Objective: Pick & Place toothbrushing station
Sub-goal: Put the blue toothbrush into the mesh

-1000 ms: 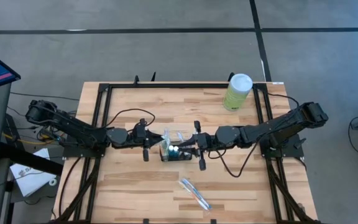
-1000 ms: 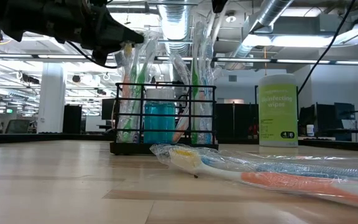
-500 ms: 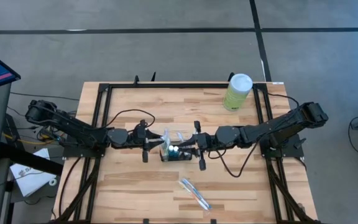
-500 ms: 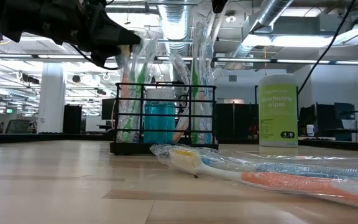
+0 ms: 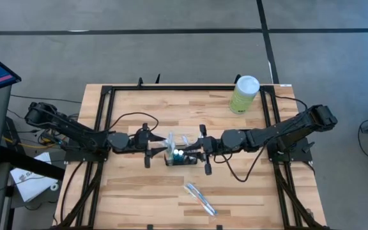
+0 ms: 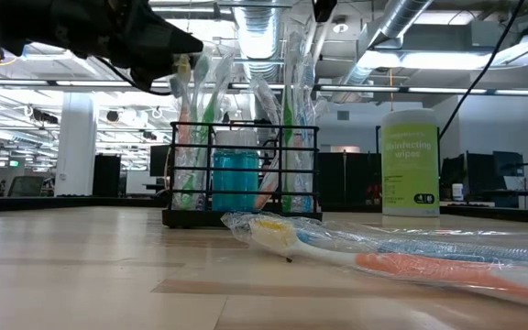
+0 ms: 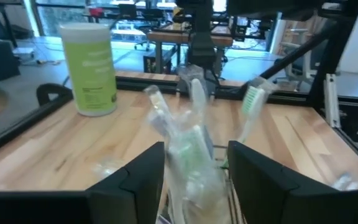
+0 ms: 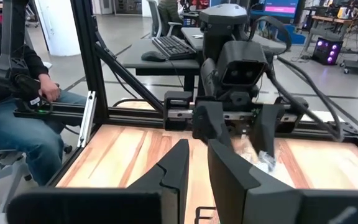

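The toothbrushing station (image 5: 179, 157), a low black wire holder (image 6: 241, 174), stands on its base mid-table. Several wrapped toothbrushes (image 6: 195, 128) and two blue containers stand upright in its compartments. My left gripper (image 5: 158, 145) hovers level just left of it, at the height of the brush tops. It is open, and its fingers stand on either side of a wrapped brush (image 7: 191, 137) without touching it. My right gripper (image 5: 194, 151) hangs over the station's right end. Its fingers (image 8: 179, 165) show a narrow gap with nothing between them.
A wrapped toothbrush (image 5: 200, 199) lies flat on the table near the front edge, large in the low view (image 6: 383, 252). A pale-green wipes canister (image 5: 244, 94) stands at the far right corner. A seated person (image 8: 11, 93) is beyond the table's front edge, near its left end.
My left gripper has opened and let go of the top of a wrapped toothbrush, drawing back slightly toward the table's left edge. The brush stays standing in the station.
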Controlling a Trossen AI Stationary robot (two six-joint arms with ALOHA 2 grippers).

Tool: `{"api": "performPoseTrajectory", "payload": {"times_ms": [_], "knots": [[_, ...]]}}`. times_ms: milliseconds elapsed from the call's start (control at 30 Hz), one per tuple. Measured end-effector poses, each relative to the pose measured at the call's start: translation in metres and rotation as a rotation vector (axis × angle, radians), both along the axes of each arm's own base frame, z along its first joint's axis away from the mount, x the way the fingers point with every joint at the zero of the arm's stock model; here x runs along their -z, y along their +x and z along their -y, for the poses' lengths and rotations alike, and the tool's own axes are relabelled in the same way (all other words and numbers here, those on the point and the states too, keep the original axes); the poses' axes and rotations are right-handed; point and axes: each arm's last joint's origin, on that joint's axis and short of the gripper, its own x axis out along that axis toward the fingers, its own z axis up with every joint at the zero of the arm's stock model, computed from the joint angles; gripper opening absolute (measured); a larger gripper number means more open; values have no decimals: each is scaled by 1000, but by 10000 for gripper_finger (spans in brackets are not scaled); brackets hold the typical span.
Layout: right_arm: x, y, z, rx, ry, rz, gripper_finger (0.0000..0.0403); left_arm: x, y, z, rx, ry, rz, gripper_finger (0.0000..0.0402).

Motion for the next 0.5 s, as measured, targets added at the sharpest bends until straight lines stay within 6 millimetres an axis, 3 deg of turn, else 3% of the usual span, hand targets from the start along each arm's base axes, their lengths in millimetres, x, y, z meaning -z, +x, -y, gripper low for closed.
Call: {"api": "performPoseTrajectory", "payload": {"times_ms": [333,500], "knots": [[11,-3,-2,-2,50,-127,52,-23,-13,2,16,4,108,168],[21,-8,-10,-130,140,-256,52,-27,-17,7,46,0,128,167]]}}
